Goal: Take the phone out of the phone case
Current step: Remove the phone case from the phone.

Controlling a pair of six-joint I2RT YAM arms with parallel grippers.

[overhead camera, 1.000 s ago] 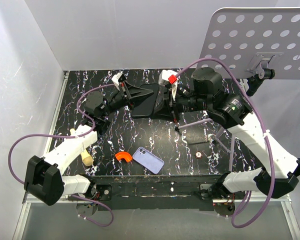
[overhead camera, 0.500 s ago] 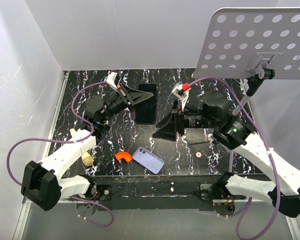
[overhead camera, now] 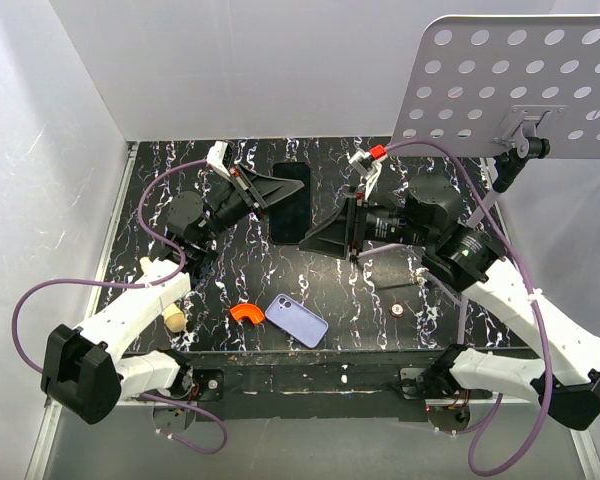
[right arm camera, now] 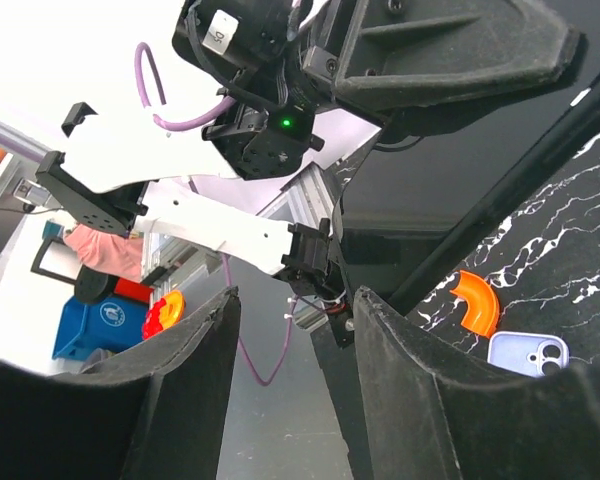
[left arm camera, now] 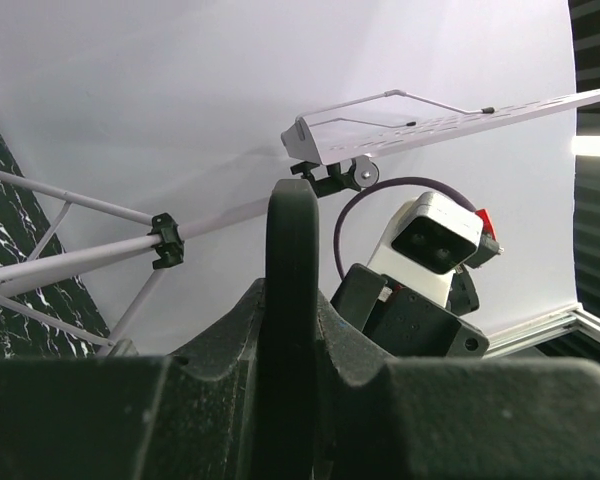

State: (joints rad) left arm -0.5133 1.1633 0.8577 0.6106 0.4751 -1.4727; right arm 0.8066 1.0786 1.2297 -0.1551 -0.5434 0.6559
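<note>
1 phone [overhead camera: 294, 214] clamped in the left tool [overhead camera: 275, 192], phone case [overhead camera: 297, 320] well apart.

Orange curved piece [overhead camera: 245, 313] on marbled table [overhead camera: 290, 270]

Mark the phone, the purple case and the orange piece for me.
phone [overhead camera: 293, 207]: top view, middle of its dark face.
purple case [overhead camera: 300, 322]: top view, centre of its flat panel.
orange piece [overhead camera: 246, 313]: top view, middle of its curve.
</note>
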